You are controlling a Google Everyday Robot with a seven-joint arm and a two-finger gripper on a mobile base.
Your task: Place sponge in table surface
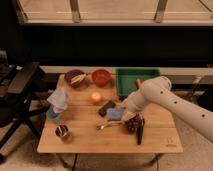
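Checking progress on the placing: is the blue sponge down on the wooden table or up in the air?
Up in the air: the flat blue sponge is held above the wooden table, with the end effector right at its edge.

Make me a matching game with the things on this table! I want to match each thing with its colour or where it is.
Things:
1. tray
2. sponge
3. orange ball
4. gripper

Colour or place:
A. middle of the table, in front of the two bowls
B. green
C. up over the table, holding the sponge
D. light blue

Right pairs: 1-B, 2-D, 3-A, 4-C
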